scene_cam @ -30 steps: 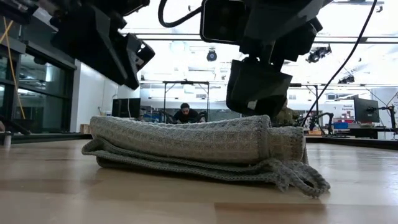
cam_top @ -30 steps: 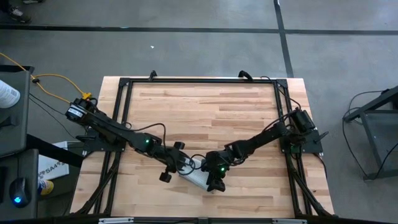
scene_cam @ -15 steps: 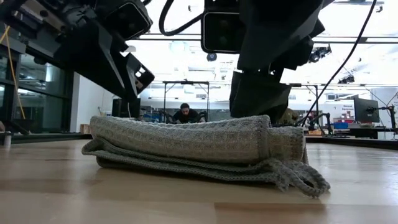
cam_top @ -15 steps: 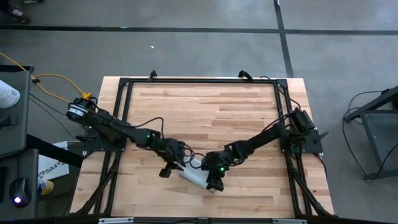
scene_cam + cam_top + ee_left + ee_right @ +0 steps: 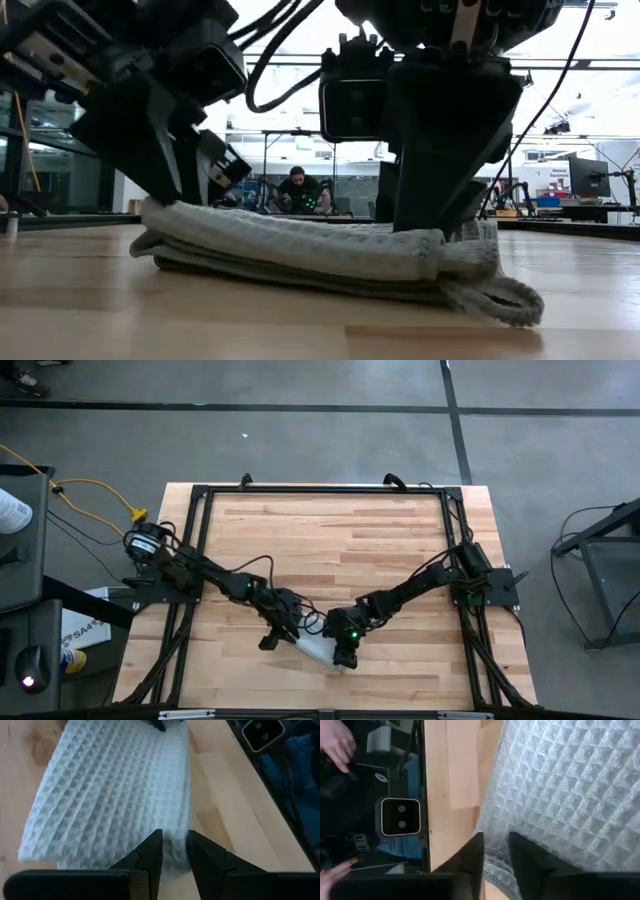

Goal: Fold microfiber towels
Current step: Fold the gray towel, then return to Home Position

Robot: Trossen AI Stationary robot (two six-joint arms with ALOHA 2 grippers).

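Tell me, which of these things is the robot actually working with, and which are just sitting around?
Part of the job:
- folded grey towel
- left gripper, at one end of it
- right gripper, pressing on the other end

Just lying about:
- yellow cable beside the table
- wooden table, only the work surface

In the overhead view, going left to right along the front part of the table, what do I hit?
Left gripper → folded microfiber towel → right gripper, down on the towel's right end.
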